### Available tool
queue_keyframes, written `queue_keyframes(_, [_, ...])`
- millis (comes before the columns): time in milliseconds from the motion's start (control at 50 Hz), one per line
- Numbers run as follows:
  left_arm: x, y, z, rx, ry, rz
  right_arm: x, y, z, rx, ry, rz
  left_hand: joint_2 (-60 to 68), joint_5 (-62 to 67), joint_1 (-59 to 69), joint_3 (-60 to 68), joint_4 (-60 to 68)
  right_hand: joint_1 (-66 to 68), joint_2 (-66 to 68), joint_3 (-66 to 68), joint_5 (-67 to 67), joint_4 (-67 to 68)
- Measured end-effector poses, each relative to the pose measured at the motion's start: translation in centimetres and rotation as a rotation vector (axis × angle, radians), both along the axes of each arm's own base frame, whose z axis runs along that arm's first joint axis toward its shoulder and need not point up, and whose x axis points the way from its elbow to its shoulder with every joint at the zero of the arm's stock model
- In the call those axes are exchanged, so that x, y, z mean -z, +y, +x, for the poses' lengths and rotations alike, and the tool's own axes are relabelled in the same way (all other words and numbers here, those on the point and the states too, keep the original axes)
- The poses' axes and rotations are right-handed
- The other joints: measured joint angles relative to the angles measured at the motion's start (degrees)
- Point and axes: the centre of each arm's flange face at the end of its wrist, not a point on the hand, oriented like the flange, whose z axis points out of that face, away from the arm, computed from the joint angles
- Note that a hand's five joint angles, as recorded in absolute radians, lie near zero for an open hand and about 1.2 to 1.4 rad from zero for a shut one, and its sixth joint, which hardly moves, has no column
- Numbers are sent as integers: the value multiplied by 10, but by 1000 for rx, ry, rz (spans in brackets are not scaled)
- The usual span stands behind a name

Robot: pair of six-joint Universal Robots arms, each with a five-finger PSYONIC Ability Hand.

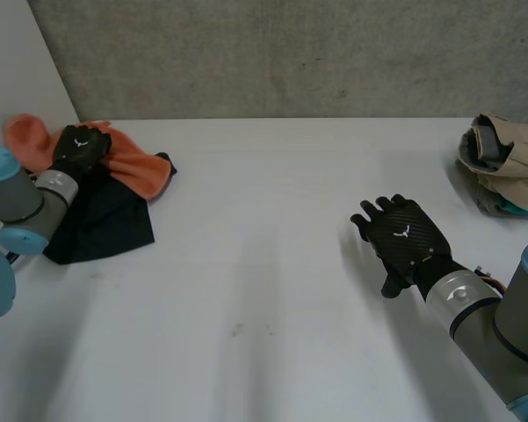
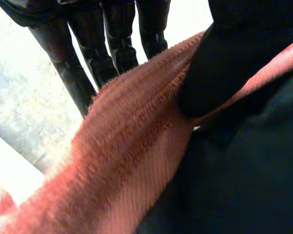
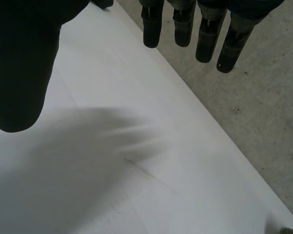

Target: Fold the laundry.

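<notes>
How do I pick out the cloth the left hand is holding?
Look to the white table's far left corner, where two cloths lie heaped under the left hand. It is the fuzzy orange ribbed cloth, pinched between thumb and fingers; the smooth black cloth partly beneath it is its only neighbour there.

Bare table [image 1: 264, 264] spans between the orange-black cloths [image 1: 133, 169] and beige pile [image 1: 509, 163].

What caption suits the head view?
Left hand grips an orange cloth beside a black garment; right hand hovers open over the white table.
</notes>
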Motion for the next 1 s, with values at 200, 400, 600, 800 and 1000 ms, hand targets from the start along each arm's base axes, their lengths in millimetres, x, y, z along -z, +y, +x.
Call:
queue_keyframes(200, [-103,32,-38,7,20,-171,0,0,0,3,0,-1,5,0,0,12,2,0,0,0,0,0])
queue_keyframes(400, [-209,164,-122,226,201,-280,-6,-9,-10,65,-2,-19,6,0,0,13,4,0,0,0,0,0])
queue_keyframes(600, [-145,318,-198,555,224,57,-27,-33,-38,226,-33,-76,-413,-395,-436,-386,-408,0,0,0,0,0])
queue_keyframes(800, [-125,347,-205,586,188,131,-45,-42,-47,266,-117,-45,-562,-519,-514,-547,-568,0,0,0,0,0])
queue_keyframes(1000, [-137,313,-145,282,176,183,-68,-20,-36,119,-128,121,-562,-519,-514,-547,-568,0,0,0,0,0])
